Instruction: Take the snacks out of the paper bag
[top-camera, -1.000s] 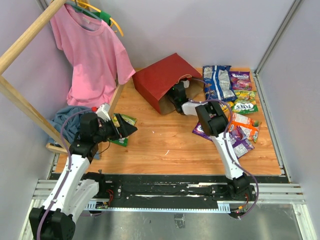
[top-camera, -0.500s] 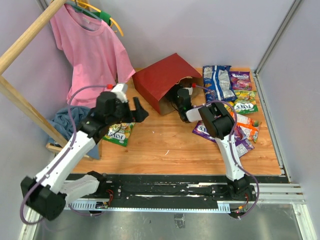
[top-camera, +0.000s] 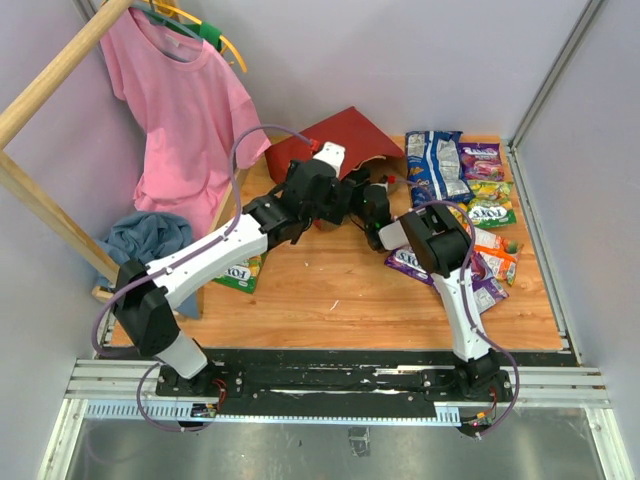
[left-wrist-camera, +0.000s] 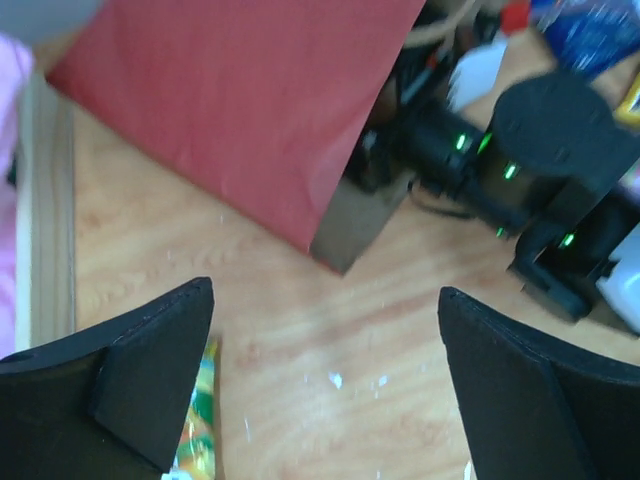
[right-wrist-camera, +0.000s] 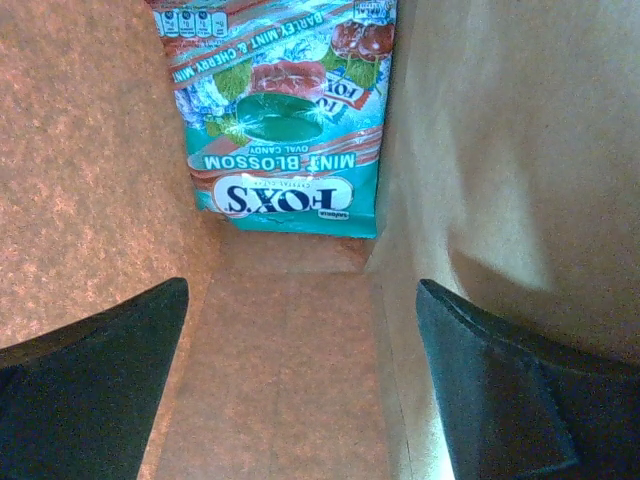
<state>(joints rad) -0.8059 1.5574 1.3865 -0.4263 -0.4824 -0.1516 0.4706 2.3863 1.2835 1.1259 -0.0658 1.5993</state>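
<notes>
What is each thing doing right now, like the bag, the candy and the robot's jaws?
Red paper bag: lying on its side, mouth open.
Teal mint candy packet: flat inside the bag.
Left jaws: open, empty, near the bag.
Right jaws: open, empty, inside the bag.
Pink T-shirt: hanging on a hanger.
Blue cloth: crumpled heap.

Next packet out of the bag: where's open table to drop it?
Bare near-middle of the table, between the green packet and the purple packet. Crowded: the snack pile far right and around the paper bag mouth.
</notes>
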